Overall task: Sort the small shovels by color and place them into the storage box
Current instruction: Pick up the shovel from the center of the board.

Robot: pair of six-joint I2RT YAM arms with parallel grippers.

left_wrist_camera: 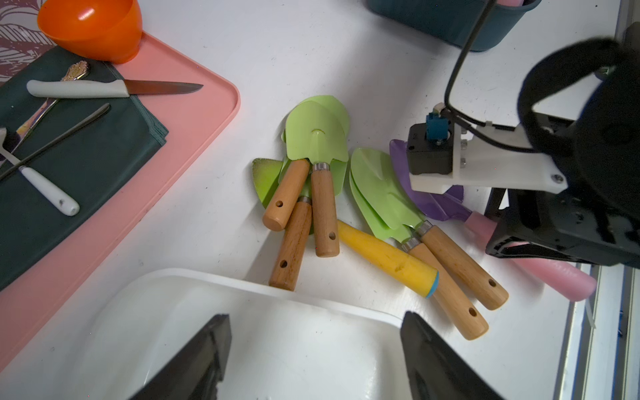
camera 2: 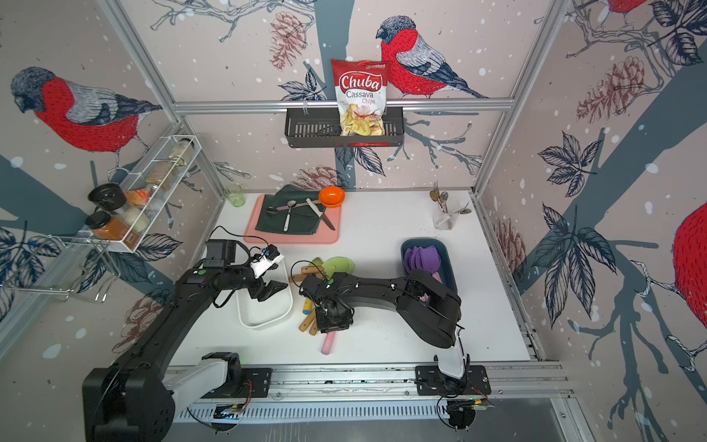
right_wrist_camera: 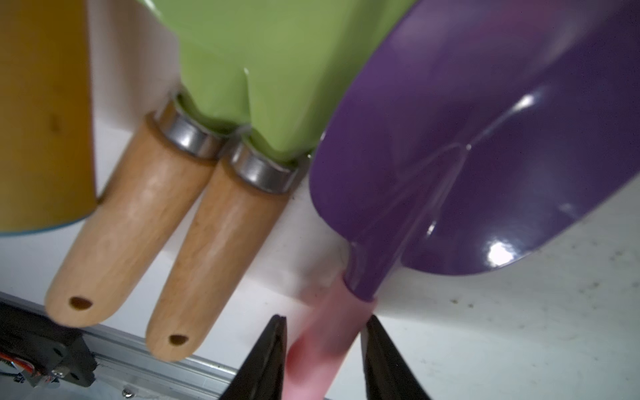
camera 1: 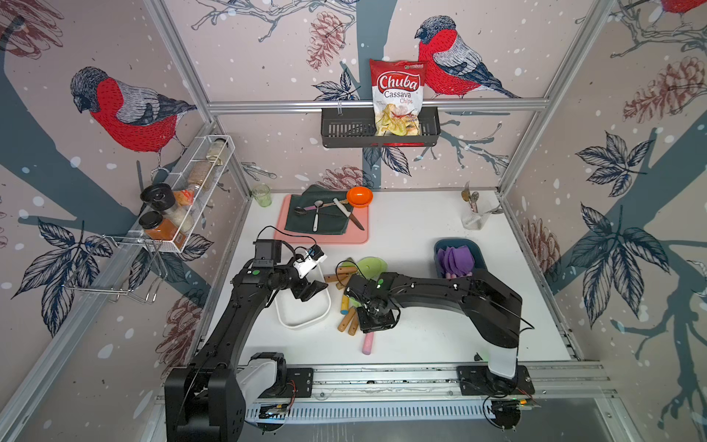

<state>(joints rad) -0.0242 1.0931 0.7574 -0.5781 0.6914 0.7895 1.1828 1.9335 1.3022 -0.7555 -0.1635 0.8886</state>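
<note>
Left pincer (left_wrist_camera: 316, 315) gapes wide above white box (left_wrist_camera: 156, 322); right pincer (right_wrist_camera: 326, 318) narrowly flanks pink handle of purple shovel (right_wrist_camera: 467, 156), perhaps touching.

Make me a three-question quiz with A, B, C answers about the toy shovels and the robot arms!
1. Where do the stacked purple shovels lie?
A. on the pink tray
B. in the dark blue box
C. in the white tub

2. How many shovel handles are yellow?
A. three
B. five
C. one

3. How is the left end effector?
A. open, holding nothing
B. shut on a spoon
C. shut on a green shovel

Answers:
1 B: both top views show the purple blades standing together inside the dark blue box.
2 C: the left wrist view shows a single yellow handle among the wooden ones.
3 A: in the left wrist view its jaws stand wide apart with nothing between them.
</note>
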